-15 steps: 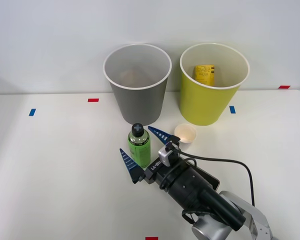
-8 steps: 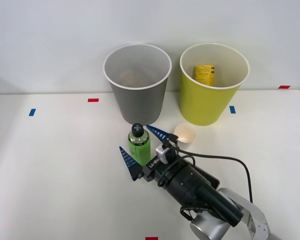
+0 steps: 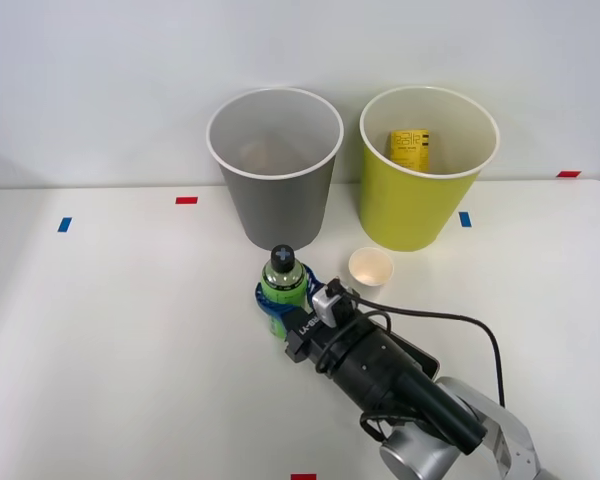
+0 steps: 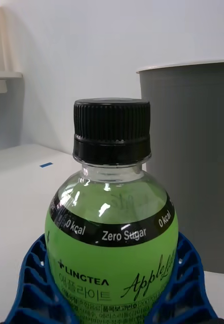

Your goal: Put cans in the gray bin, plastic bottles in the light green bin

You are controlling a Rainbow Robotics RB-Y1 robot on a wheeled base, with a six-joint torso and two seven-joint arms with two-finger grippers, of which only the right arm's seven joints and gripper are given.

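A second ago the blue ribbed fingers stood spread either side of the bottle; now they have closed in, and the right gripper (image 3: 283,298) is clamped around the small plastic bottle with the bright green label and black screw cap (image 3: 283,283). That reads as the grasp just made — the bottle looks secured but still stands on the white table (image 3: 110,330), not yet lifted.

Taking the bottle as the centre of the dial in the front view, the round tapered gray plastic bin with the white rim (image 3: 277,170) sits close at 12 o'clock, the round yellow-green plastic bin with the white rim (image 3: 427,170) farther off at about 1 o'clock, and a small white paper cup (image 3: 370,268) just beside at about 3 o'clock. A yellow labelled item (image 3: 410,147) already lies inside the yellow-green bin. My judgement: the carry must go up and across toward 1 o'clock, clearing the cup and both rims.

The wrist view adds what the front view lacks — the blue fingers (image 4: 28,283) hugging the label on both flanks, the "Zero Sugar" band, and the gray bin's wall (image 4: 193,167) rising right behind the cap. The front view alone shows the green bin and cup.
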